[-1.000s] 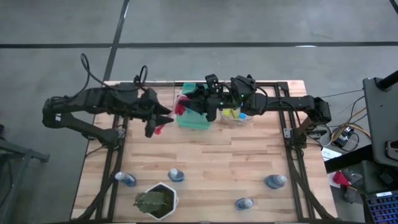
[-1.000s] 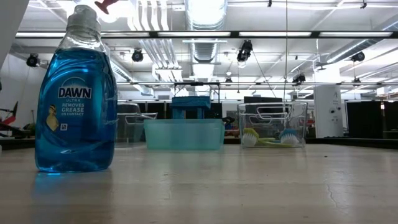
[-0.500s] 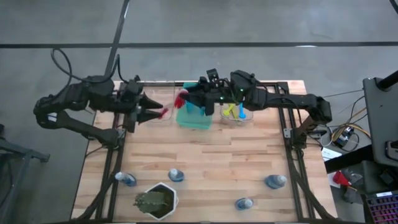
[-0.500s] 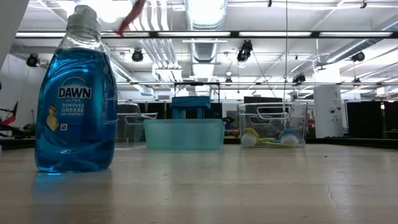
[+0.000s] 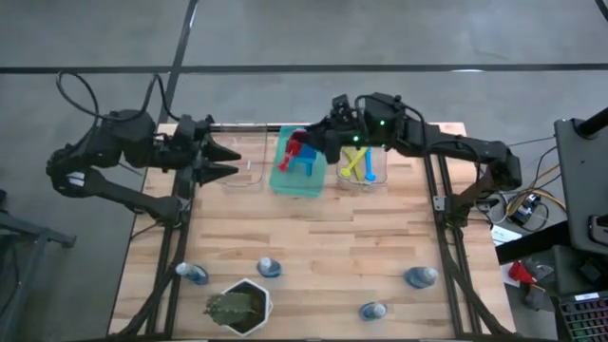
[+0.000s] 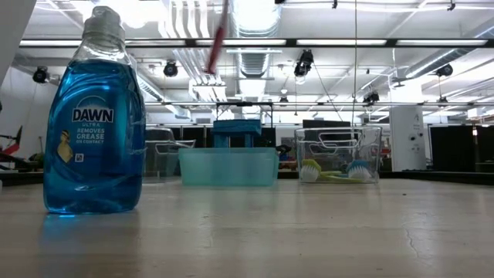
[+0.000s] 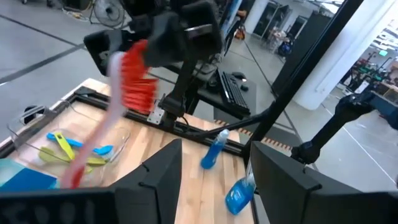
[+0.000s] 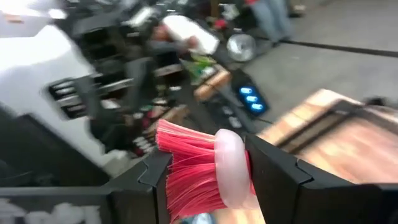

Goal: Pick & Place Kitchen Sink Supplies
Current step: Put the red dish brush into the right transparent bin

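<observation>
**Red dish brush held above green tray**

Left gripper near table's far-left edge, fingers spread, empty. Right gripper pinching red dish brush over green tray at far edge's middle.

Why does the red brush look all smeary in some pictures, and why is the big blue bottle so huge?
In the left wrist view the red brush is streaked by motion blur; in the low view it is only a faint red smear near the glaring ceiling lights. The right wrist view blurs the room behind it. The blue bottle looks huge in the low view because it stands closest to that camera.
</observation>
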